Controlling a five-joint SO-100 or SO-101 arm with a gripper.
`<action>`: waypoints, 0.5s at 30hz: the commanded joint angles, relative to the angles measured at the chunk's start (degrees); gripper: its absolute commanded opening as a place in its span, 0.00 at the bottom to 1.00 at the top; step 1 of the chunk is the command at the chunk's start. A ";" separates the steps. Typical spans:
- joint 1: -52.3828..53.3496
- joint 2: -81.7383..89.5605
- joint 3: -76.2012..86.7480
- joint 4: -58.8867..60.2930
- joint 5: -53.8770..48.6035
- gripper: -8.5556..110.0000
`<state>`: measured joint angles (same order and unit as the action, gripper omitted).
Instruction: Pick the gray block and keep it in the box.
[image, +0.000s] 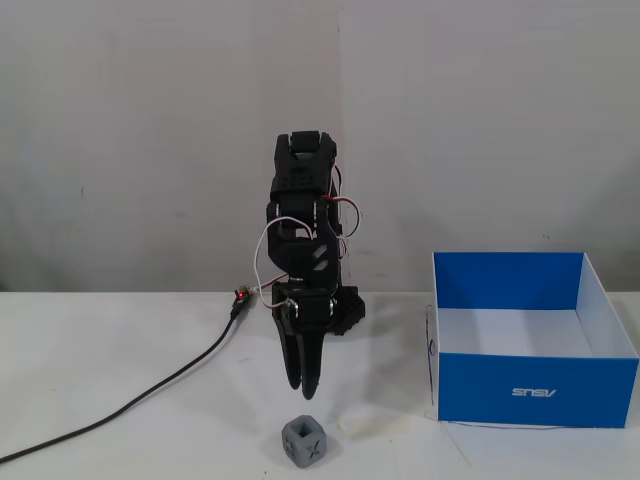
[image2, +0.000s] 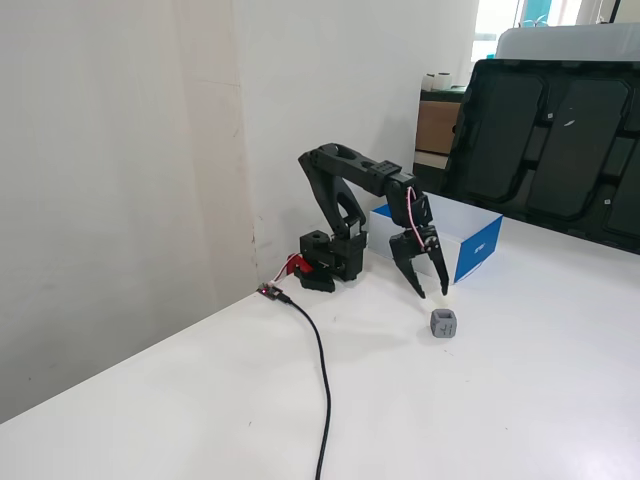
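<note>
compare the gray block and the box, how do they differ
The gray block is a small hollow cube with recessed marks; the box is blue, open-topped, white inside and far larger. In a fixed view, the block lies just below the gripper; the box stands off to the right. Both rest on the white table.

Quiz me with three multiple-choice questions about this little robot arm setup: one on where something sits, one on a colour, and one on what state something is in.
1. Where is the gray block?
A. inside the box
B. on the table under the gripper
C. between the fingers

2. What colour is the outside of the box?
A. blue
B. red
C. green

3. How does the gripper stand?
A. shut on the block
B. open, holding nothing
C. resting flat on the table

Answers:
1 B, the block sits on the white table, below the fingertips.
2 A, the front wall is blue, with a white logo.
3 B, in a fixed view the fingers are spread and clear of the block.
</note>
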<state>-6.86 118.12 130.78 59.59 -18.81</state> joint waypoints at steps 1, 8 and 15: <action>-0.35 -2.81 -6.50 0.44 -0.88 0.20; -0.53 -7.73 -7.73 0.26 -1.76 0.26; 0.00 -13.36 -9.84 -0.44 -2.20 0.28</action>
<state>-6.68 105.73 125.51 59.85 -20.30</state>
